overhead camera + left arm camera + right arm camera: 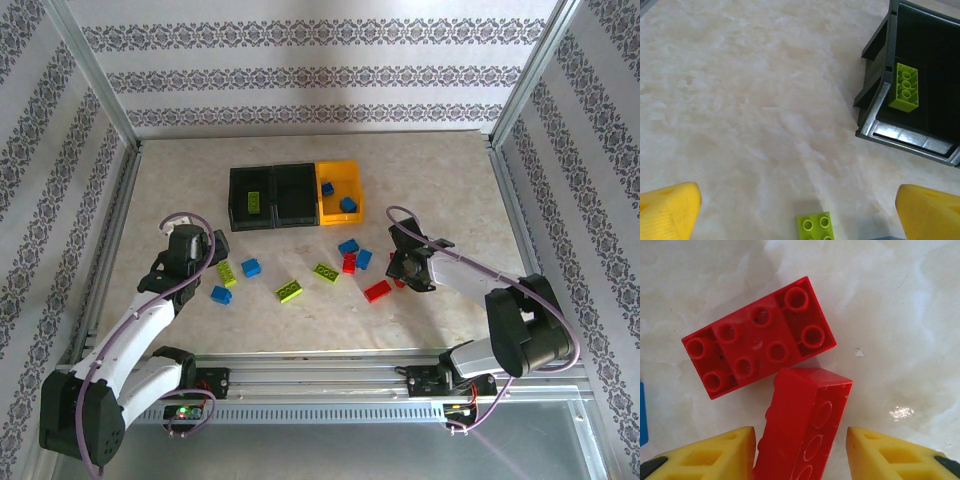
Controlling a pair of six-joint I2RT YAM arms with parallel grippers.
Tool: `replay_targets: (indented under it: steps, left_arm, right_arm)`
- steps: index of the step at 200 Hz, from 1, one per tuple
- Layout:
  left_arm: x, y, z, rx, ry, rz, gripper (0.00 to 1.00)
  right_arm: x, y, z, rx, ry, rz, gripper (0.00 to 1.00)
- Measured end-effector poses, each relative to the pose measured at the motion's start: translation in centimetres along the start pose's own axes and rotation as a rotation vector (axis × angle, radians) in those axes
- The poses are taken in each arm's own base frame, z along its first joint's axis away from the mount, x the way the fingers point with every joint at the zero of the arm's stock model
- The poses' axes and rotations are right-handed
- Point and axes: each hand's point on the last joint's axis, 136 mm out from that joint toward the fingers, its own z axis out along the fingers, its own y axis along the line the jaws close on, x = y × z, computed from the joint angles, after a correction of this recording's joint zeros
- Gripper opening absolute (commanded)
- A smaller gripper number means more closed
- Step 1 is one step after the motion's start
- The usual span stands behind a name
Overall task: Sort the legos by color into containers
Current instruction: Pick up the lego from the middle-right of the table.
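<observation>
Left end effector (799, 210) hung wide open over the desk (740, 100); right end effector (800, 450) straddled a tilted red lego (805, 425), grip unclear.

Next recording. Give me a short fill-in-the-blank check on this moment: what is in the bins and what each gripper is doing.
1. The yellow-orange bin holds two bricks, both ___.
2. The left black bin holds a single brick, coloured ___.
3. The tilted brick between the fingers of the right gripper is ___.
4. The left gripper hovers over the table with its jaws ___ and nothing between them.

Missing words: blue; lime green; red; open.
</observation>
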Motion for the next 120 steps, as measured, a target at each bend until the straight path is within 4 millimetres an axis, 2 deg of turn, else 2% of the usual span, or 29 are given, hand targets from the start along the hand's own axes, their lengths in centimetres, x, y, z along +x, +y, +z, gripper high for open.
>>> replay_targets:
  steps: [120]
  left_arm:
    - [0.00, -0.01, 0.00, 0.000, 0.000, 0.000, 1.00]
  right_arm:
    - [-0.16, -0.18, 0.38, 0.005, 0.005, 0.011, 0.51]
